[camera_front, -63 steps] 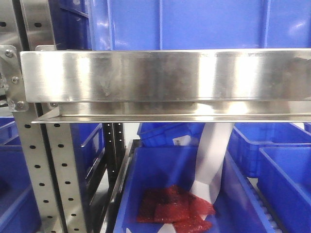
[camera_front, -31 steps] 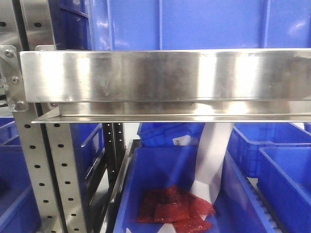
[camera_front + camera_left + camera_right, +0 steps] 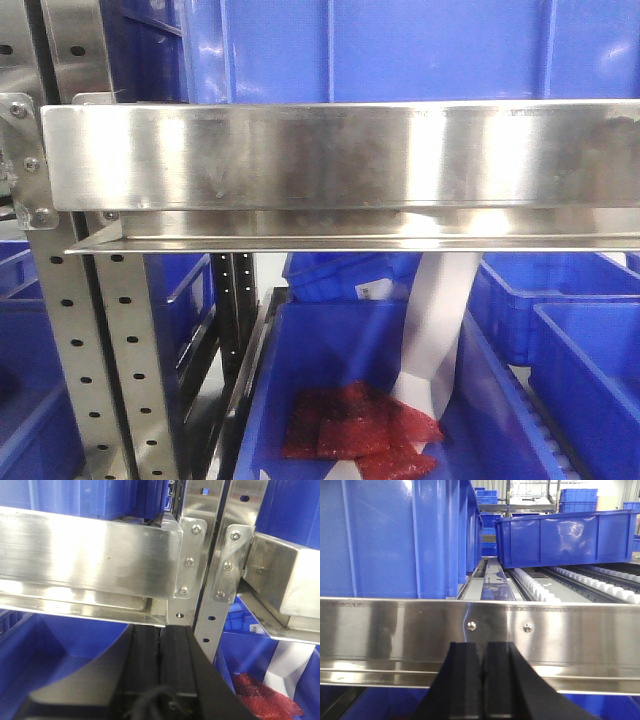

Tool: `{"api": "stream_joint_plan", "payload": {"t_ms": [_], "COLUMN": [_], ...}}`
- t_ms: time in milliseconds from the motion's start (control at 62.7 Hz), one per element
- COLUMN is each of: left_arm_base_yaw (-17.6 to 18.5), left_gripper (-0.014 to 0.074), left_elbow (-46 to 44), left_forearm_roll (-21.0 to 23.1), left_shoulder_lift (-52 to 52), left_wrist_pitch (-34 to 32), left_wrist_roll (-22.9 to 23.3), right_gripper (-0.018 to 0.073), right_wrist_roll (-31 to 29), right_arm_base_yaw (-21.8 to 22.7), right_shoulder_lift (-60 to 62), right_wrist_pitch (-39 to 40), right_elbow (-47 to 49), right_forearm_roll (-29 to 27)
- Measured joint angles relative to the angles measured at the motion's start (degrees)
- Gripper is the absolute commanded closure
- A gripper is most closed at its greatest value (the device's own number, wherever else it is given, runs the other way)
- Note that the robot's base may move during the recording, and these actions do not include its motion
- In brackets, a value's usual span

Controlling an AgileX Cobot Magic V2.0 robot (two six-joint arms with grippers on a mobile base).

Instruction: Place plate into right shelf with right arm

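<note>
The plate is out of view in every frame. The right shelf's brushed steel front rail (image 3: 330,155) fills the front view, with a perforated upright (image 3: 70,350) at its left. In the right wrist view the same kind of rail (image 3: 395,630) runs across just beyond my right gripper (image 3: 482,645), whose black fingers are pressed together and hold nothing. My left gripper (image 3: 161,628) is also shut and empty, pointing at the joint where two rails meet the steel uprights (image 3: 212,595).
A large blue bin (image 3: 395,535) stands on the upper shelf at left and another blue bin (image 3: 565,537) on white rollers (image 3: 540,587) at right. Below, a blue bin (image 3: 330,350) holds red mesh packets (image 3: 360,430) and a white strip (image 3: 435,330).
</note>
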State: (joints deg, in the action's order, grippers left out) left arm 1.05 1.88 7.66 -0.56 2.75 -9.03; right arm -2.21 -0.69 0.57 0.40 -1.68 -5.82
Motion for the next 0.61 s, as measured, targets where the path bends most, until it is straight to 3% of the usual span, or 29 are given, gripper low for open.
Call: {"api": "stream_joint_plan", "payload": {"t_ms": [606], "left_arm_base_yaw": [0.0], "left_gripper": [0.0724], "left_elbow": [0.0], "left_forearm_roll": [0.0], "left_shoulder_lift": [0.0], "left_wrist_pitch": [0.0], "left_wrist_roll": [0.0], "right_gripper": [0.0508], "right_wrist_roll": [0.0], "right_arm_base_yaw": [0.0], "right_shoulder_lift": [0.0], "right_wrist_pitch": [0.0], "right_elbow": [0.0], "right_forearm_roll": [0.0]}}
